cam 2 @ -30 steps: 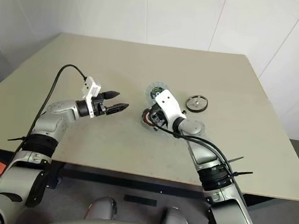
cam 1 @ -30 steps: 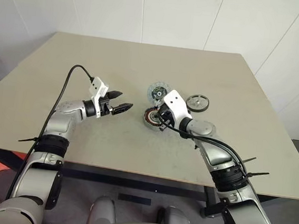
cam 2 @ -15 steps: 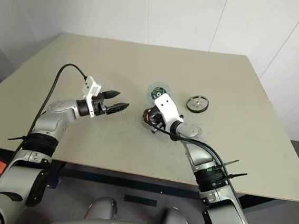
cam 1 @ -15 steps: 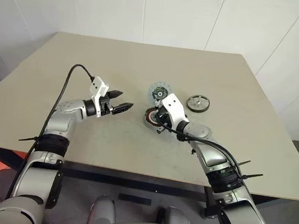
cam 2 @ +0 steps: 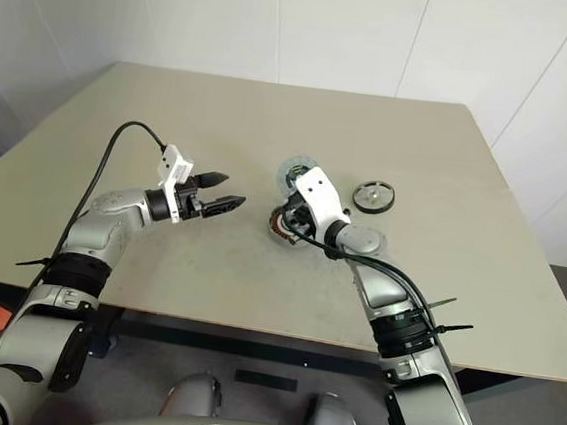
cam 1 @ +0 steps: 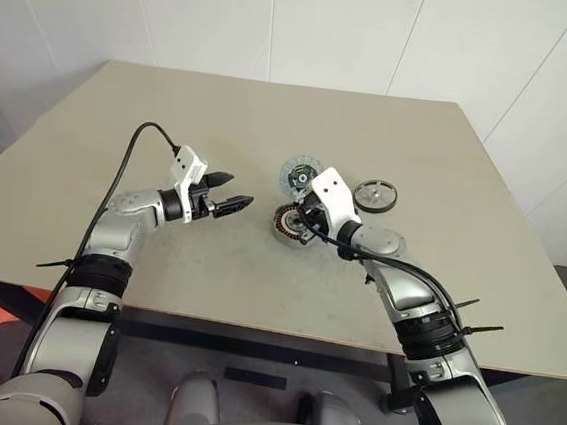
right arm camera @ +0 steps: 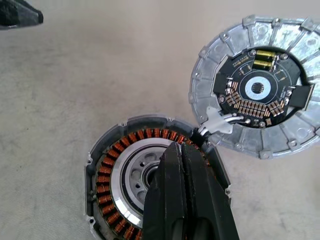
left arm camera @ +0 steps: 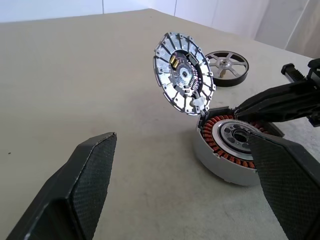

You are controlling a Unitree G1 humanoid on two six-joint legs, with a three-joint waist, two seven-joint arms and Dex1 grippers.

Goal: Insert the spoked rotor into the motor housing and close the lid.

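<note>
**Rotor not seated, lid standing open**

Copper-wound stator [right arm camera: 120,165] is sitting inside the motor housing [left arm camera: 220,162] on the table [cam 1: 272,121]. The lid [left arm camera: 183,74] is tilting upright at the housing's far edge. Right gripper [right arm camera: 181,165] is pressing fingers-together over the stator, holding nothing. Left gripper [cam 1: 227,193] is hovering nearby, spread wide and empty.

Your stator [right arm camera: 112,172]: copper-wound arms ringing silvery hub, already seated flat in motor housing [left arm camera: 212,159], directly under tips of your shut right pincer [right arm camera: 180,155]. Housing: shallow silver-rimmed cup, resting on tabletop [cam 1: 208,266], well ahead of your open left pincer [cam 1: 227,193]. Lid [left arm camera: 183,74]: pale toothed disc, dark circuit-board centre, tilted up open, joined to housing rim just beyond right pincer tips.
</note>
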